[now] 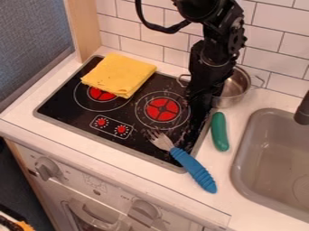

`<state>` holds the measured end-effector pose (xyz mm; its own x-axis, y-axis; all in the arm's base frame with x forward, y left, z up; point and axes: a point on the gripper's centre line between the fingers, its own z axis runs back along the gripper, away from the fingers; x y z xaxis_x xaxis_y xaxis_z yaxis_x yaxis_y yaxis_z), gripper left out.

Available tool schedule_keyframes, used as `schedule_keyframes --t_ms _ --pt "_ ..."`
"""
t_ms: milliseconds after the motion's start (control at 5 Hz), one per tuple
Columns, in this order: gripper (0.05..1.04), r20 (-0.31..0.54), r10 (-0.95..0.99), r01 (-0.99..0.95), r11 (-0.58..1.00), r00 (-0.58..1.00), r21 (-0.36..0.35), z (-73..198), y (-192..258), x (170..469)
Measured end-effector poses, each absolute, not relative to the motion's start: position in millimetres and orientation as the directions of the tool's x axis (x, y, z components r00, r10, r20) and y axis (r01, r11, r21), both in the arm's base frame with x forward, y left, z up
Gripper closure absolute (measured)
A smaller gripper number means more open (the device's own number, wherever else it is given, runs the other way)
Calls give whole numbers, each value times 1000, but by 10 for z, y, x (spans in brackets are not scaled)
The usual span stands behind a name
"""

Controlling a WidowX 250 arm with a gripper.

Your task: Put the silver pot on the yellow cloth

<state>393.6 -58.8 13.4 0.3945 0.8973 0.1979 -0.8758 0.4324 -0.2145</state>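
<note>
Silver pot (238, 85) stands far right of the stove (57, 103), partly behind the arm (216, 49)

The black arm comes in from the far edge, right of the middle, and reaches down to the stove's far right part. Its hand (203, 100) is low there, at the left side of the pot, dark against the dark stove top. The hand is fairly narrow; whether it is holding the pot cannot be told. The pot is open at the top, with one handle showing to the left of the arm and the other to the right, near the tiled wall (274, 43).

The yellow cloth (119, 74) lies folded on the far left of the stove, over part of the left burner (101, 94). The right burner (161, 109) is between the cloth and the hand. A fork (193, 169) with a blue handle lies across the near right edge, prongs on the stove, handle end on the white tabletop (120, 159). A green cucumber (219, 131) lies on the tabletop between the stove and the grey sink (241, 158) at the right.
</note>
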Motion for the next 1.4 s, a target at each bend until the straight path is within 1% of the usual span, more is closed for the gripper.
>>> schedule_keyframes --t_ms 200,600,800,1000,1200,1400 --pt "1002 194 896 -875 435 399 -213 135 -600 3927" --pt "1011 181 904 -881 421 388 -216 191 -499 3839" --pt "1011 168 910 -879 410 378 -242 322 -438 3828" --pt "1011 134 913 -867 407 384 -288 536 -343 3823" --pt "1011 122 920 -866 391 371 -312 819 -193 3736" --pt "1011 130 943 -876 333 307 -348 1050 165 3619"
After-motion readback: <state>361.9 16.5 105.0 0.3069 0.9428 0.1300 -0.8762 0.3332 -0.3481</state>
